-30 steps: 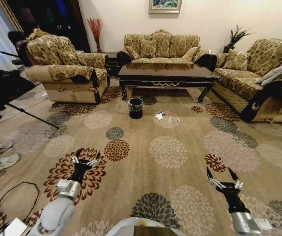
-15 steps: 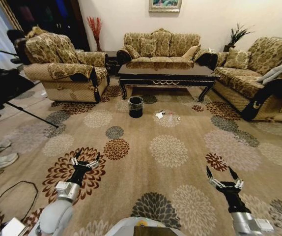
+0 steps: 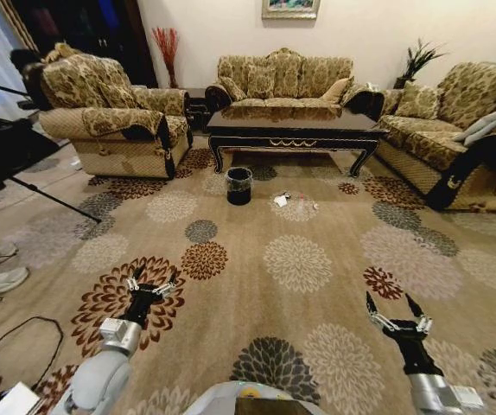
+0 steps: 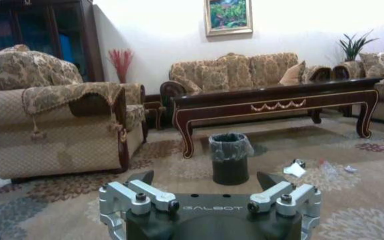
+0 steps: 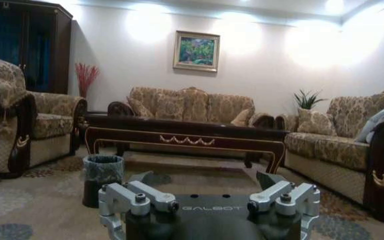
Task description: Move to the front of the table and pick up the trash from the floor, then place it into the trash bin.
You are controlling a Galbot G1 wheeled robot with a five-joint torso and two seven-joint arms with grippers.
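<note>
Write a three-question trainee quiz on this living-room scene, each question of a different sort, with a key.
1. True or false: the bin stands on the table.
2. Multiple choice: the trash lies A) inside the bin, B) on the floor beside the bin, in front of the table, C) on the sofa.
3. Fill in: the left gripper and right gripper both hang low over the floor, far from the trash, with fingers ____.

Key: 1 false, it stands on the floor before the table; 2 B; 3 open.
</note>
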